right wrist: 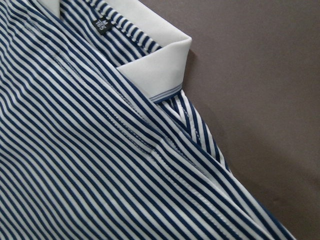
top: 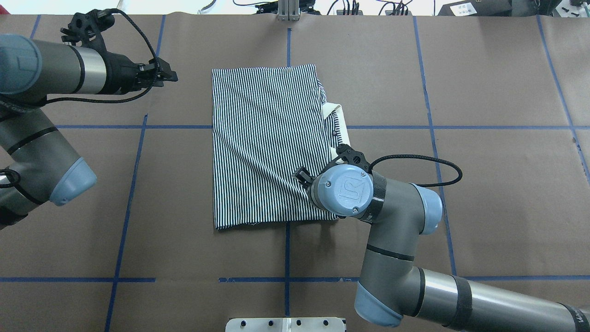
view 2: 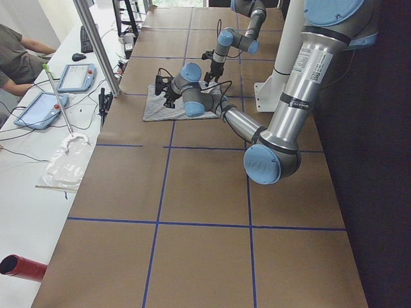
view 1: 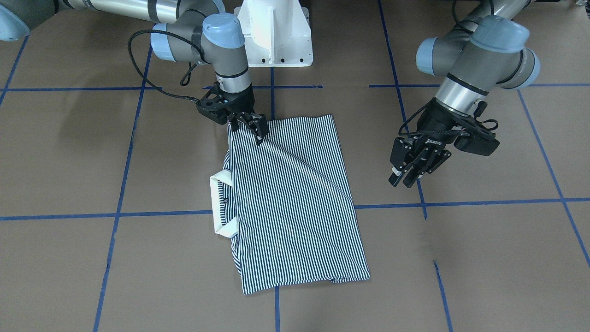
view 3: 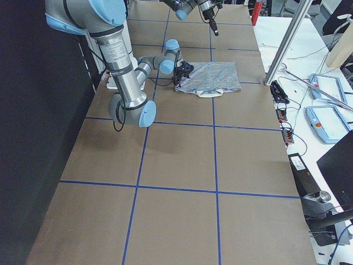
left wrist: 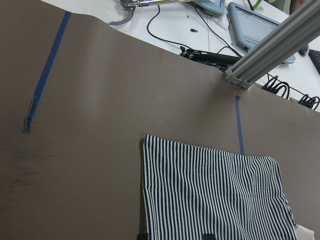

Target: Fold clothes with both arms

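Observation:
The navy-and-white striped polo shirt point(view 1: 299, 198) lies folded to a rectangle at mid-table point(top: 262, 138), and its cream collar point(view 1: 220, 203) sticks out on my right side. My right gripper point(view 1: 251, 127) is down at the shirt's near right corner and is open just above the cloth. A diagonal crease runs from it across the shirt. Its wrist view shows the collar point(right wrist: 155, 65) and stripes close up, with no fingers. My left gripper point(view 1: 405, 177) is open and empty, above bare table, well clear of the shirt's left edge point(top: 166, 75). The left wrist view shows the shirt's far corner point(left wrist: 210, 195).
The white pedestal base point(view 1: 276, 32) stands at the robot's edge, just behind the shirt. Blue tape lines point(view 1: 120, 184) grid the brown table cover. An aluminium post point(top: 288, 9) stands at the far edge. Beyond it is a bench with tablets point(view 2: 70, 77) and cables.

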Controlling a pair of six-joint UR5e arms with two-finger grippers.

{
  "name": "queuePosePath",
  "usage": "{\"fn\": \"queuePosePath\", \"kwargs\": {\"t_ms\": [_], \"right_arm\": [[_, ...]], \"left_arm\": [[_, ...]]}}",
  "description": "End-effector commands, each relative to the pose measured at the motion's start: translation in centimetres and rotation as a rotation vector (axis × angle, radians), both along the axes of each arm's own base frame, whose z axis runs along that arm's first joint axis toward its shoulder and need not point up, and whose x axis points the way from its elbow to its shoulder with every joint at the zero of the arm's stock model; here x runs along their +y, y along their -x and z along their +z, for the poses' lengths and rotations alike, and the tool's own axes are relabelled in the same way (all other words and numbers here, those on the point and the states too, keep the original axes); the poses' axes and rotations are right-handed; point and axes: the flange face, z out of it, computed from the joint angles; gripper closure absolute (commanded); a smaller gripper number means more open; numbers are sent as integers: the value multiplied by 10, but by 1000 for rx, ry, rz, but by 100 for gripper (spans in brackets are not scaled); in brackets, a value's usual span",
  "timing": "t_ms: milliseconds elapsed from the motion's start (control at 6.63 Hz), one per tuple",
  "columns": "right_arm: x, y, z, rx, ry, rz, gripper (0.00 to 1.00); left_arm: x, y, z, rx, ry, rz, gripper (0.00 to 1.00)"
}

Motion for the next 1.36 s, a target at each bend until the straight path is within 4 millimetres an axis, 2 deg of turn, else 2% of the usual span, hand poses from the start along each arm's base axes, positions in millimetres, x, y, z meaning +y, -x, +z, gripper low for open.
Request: {"fn": "queuePosePath", "kwargs": {"t_ms": [0, 452, 603, 754, 905, 1206], "right_arm": [[1, 3, 7, 25, 11, -3, 4], [-2, 13, 19, 54, 20, -5, 5], [-2, 14, 16, 51, 21, -5, 25], [-2, 14, 17, 51, 24, -5, 70], [-2, 14, 16, 51, 19, -12, 100], [0, 13, 11, 41, 15, -20, 100]], "left_arm": [[1, 2, -4, 5, -6, -2, 53], [1, 2, -4, 4, -5, -2, 53], [1, 2, -3, 4, -5, -2, 53], [2, 3, -4, 5, -6, -2, 53], [2, 3, -3, 5, -5, -2, 53], [2, 3, -3, 5, -5, -2, 53]]}}
